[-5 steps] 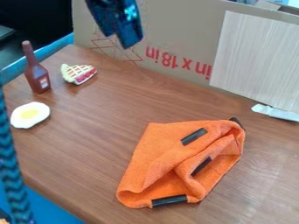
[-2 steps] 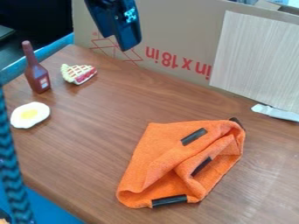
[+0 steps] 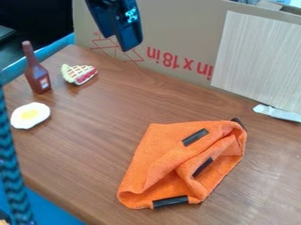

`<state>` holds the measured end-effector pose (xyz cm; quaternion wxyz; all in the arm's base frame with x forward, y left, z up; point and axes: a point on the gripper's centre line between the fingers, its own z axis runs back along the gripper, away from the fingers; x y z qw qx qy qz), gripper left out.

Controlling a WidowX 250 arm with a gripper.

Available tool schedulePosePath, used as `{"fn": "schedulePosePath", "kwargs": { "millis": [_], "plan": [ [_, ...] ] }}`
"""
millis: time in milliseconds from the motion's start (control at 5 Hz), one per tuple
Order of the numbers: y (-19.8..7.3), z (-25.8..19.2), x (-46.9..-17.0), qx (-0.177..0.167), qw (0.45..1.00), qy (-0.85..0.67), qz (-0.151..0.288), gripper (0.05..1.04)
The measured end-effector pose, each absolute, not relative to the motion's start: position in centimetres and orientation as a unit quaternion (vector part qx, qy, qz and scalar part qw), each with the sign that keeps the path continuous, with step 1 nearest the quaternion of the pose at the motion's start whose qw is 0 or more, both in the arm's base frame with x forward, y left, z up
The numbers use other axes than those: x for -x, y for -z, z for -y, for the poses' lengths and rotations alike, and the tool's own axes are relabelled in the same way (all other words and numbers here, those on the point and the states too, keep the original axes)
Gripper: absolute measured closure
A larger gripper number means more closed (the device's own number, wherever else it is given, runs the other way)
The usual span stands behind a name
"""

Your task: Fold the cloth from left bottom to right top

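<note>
I can't tell if the jaws on the black gripper (image 3: pixel 129 45) are spread or pressed together. It is up high on the far side, left of the middle. The toy pie (image 3: pixel 78 74) is on the desk (image 3: pixel 111 118), right of a standing brown bottle (image 3: pixel 38 78). A toy egg (image 3: pixel 30 115) lies nearer. The orange cloth (image 3: pixel 170 151) is near, on the right, all crumpled and partly folded.

A robot arm (image 3: pixel 117 19) and cardboard screen (image 3: pixel 182 26) suggest a lab.
</note>
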<state>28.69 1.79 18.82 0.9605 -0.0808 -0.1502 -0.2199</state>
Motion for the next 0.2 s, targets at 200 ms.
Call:
{"fn": "schedulePosePath", "kwargs": {
  "millis": [200],
  "plan": [
    [-18.82, -1.84, -28.68, 0.081, 0.961, 0.219, 0.15, 0.083]
  ]
}}
